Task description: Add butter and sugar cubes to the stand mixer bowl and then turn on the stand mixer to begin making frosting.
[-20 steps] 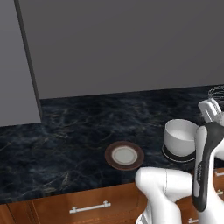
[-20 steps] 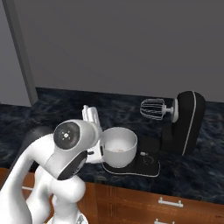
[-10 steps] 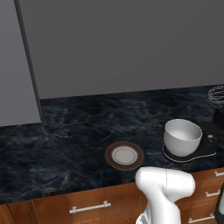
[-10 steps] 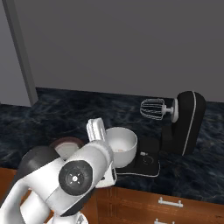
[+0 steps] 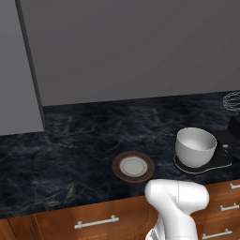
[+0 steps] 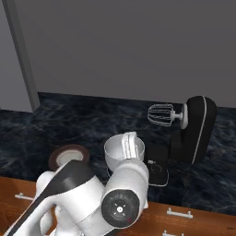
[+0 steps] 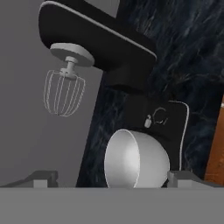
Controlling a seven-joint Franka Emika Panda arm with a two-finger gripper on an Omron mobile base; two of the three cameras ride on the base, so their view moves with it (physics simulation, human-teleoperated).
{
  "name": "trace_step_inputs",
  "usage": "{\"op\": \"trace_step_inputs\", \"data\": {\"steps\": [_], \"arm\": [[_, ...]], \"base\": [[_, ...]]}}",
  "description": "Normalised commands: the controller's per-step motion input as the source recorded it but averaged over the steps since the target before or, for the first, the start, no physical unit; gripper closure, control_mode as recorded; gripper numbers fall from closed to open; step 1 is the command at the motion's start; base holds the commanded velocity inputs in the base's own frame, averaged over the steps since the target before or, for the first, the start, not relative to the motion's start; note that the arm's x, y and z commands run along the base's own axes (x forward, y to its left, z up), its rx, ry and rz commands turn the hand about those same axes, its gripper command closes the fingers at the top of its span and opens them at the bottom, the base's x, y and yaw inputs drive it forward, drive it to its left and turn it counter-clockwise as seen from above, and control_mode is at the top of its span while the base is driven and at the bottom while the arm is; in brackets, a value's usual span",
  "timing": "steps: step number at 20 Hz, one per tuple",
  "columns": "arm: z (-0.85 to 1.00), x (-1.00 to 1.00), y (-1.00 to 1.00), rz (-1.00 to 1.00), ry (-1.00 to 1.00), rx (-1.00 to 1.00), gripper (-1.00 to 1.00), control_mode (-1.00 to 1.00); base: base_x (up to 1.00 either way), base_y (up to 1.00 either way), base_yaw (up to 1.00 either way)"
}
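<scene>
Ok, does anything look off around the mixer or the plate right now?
Nothing spilled or askew. The stand mixer has its head tilted up, whisk clear of the stand mixer bowl. The plate sits flat.

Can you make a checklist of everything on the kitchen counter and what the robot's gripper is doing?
Surface: dark marbled counter, wood drawers below.
Job's things: stand mixer bowl on the black stand mixer base, head tilted up, whisk raised; butter and sugar cubes not seen.
Clutter: brown-rimmed plate, looks bare.
Gripper: gripper open, holding nothing, aimed at the bowl.
Cables: nothing seen.
Surroundings: grey wall, grey cabinet at left.
</scene>
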Motion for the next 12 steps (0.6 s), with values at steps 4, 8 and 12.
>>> {"op": "trace_step_inputs", "data": {"steps": [4,8,12], "arm": [[0.14,0.16,-0.77,0.0,0.01,0.15,-1.0,-1.0],[0.0,0.12,-0.75,0.0,0.0,0.19,-1.0,-1.0],[-0.01,0.09,-0.67,0.0,0.0,0.21,-1.0,-1.0]], "base": [[0.0,0.0,0.0],[0.0,0.0,0.0],[0.0,0.0,0.0]]}}
